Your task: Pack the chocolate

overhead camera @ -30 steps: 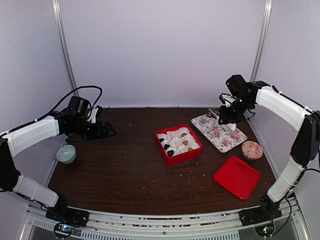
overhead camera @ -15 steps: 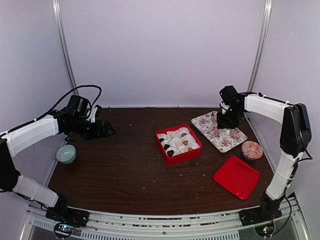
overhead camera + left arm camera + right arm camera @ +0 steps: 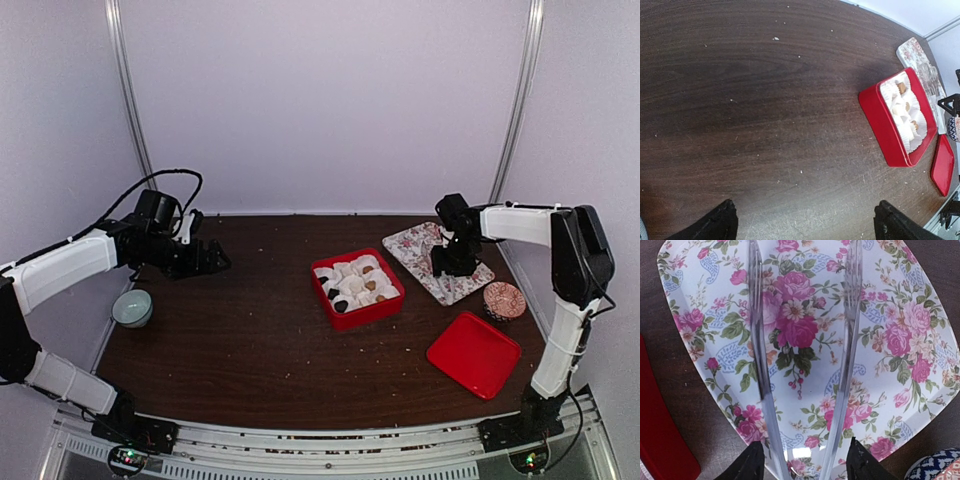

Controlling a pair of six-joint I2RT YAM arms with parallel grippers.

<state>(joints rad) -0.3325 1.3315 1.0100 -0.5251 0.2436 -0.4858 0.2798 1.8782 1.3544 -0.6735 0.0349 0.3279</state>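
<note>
The chocolate (image 3: pixel 340 305) sits as small dark and tan lumps in white paper cups inside the red box (image 3: pixel 365 316); tan lumps also show in the left wrist view (image 3: pixel 901 87). My right gripper (image 3: pixel 452 262) is low over the floral tray (image 3: pixel 415 243). In the right wrist view my gripper (image 3: pixel 806 460) has its fingers close against the two arms of clear plastic tongs (image 3: pixel 760 365), which reach out over the tray (image 3: pixel 890 315). My left gripper (image 3: pixel 215 262) is open and empty above bare table, far left of the box (image 3: pixel 880 125).
A red lid (image 3: pixel 474 354) lies front right. A round patterned bowl (image 3: pixel 503 300) sits right of the floral tray, also in the right wrist view (image 3: pixel 935 467). A pale bowl (image 3: pixel 132 307) stands at the left edge. Crumbs dot the dark wood table.
My right gripper has come down and toward me with the tongs, from above the tray's far end to just over the tray. The left arm has barely moved.
</note>
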